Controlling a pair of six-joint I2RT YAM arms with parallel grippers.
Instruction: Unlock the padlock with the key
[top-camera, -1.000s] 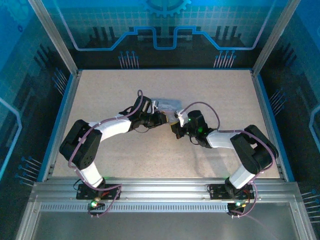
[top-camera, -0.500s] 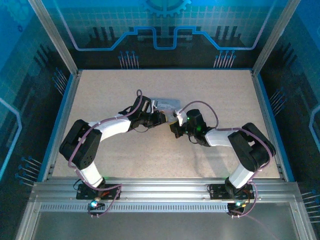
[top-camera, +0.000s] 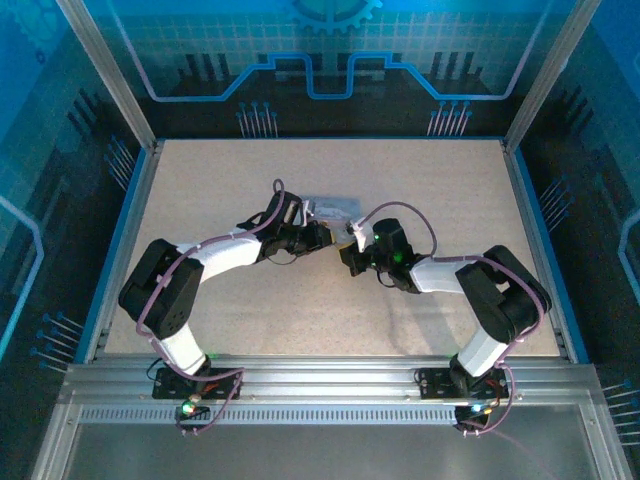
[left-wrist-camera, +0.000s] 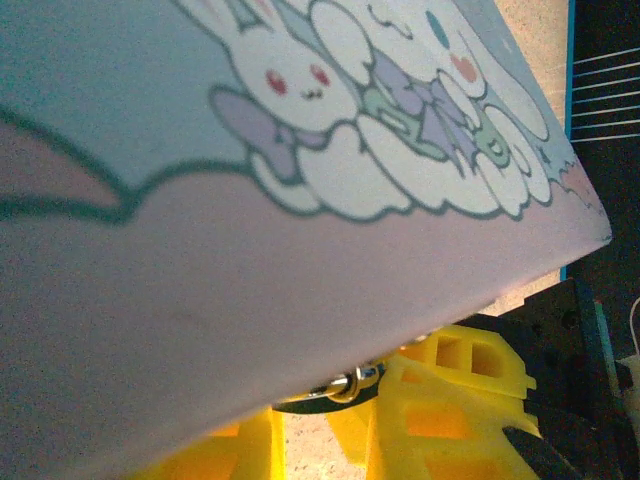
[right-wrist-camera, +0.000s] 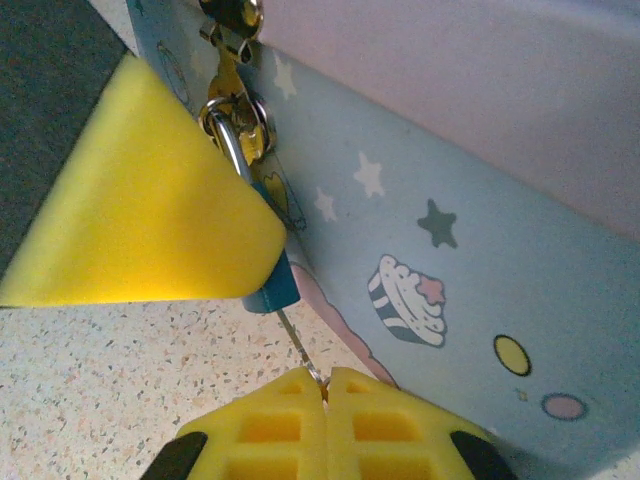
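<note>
My right pincer is closed tight on the tail of the key. The key's thin shaft runs up into the bottom of the padlock, which hangs by its shackle from the hasp on the front of the tin box. The left pincer is up against the same side of the box. One yellow finger, which I take to be its own, lies across the padlock's body. I cannot tell whether that pincer is clamped on the lock, on the box, or only pressing. My main worry is the key: I hold it by very little metal, so a twist that is off its axis could bend the shaft or let it slip between the pads. The padlock hangs loose on the hasp, so it may simply swing round with the key instead of opening unless the left side steadies it. A hard turn could also drag the light box across the surface. The yellow finger hides most of the lock body from me, so I would be slow to spot a jam. As for the box itself, its lid is down and the hasp is fastened by the shackle, and I cannot see what is inside.
</note>
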